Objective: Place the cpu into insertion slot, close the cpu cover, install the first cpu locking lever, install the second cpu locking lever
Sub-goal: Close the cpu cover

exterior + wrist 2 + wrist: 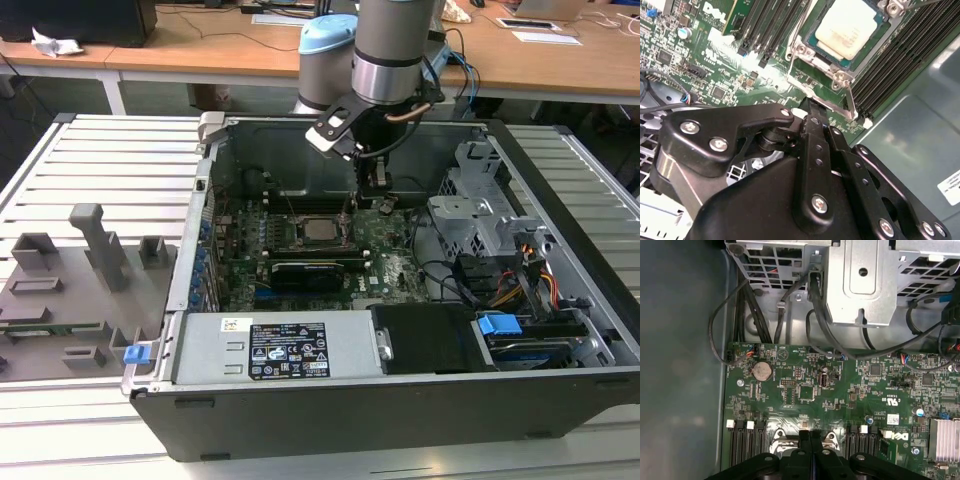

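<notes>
The arm reaches down into an open computer case [330,410] that lies on a slatted metal surface [110,150]. The end effector [378,200] hangs just over the motherboard [385,250], beside the socket on the exterior view's right. In the first wrist view the end effector [809,432] is clenched, its two black fingers [804,440] pressed together with no gap and nothing seen between them. In the second wrist view the end effector [810,102] sits at the socket's edge, close to a thin silver lever [852,102]; whether they touch cannot be told. The cpu [847,27] lies flat in the socket, its pale metal face up, and the cpu cover [812,55] stands raised beside it as a silver frame. Black memory slots [900,55] run alongside. A long black expansion card [305,270] sits nearer the power supply [280,350]
</notes>
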`<state>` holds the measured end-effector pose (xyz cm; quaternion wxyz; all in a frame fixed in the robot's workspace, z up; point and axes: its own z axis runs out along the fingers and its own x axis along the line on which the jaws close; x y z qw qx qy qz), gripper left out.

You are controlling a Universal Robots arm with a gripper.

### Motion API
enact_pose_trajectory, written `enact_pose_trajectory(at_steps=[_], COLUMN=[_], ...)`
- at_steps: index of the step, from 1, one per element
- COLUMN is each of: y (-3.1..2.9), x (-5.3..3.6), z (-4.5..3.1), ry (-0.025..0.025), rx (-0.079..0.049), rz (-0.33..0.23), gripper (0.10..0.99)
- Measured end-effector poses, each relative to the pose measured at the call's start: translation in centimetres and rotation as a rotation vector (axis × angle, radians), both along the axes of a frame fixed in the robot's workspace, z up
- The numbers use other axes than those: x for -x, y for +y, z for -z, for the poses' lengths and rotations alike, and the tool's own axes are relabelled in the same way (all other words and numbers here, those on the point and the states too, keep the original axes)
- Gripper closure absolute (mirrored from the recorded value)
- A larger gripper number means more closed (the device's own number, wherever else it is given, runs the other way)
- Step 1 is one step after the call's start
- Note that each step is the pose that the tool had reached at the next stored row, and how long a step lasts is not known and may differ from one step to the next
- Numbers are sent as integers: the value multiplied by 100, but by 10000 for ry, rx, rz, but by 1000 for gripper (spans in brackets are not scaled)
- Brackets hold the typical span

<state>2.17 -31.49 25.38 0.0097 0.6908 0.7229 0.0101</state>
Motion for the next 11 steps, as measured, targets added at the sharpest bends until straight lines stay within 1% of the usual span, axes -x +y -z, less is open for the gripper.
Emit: enact_pose_trajectory(at_steps=[11], y=[0], x=[165], z=[2], ry=[0], rx=[0], rz=[-1], gripper=[980])
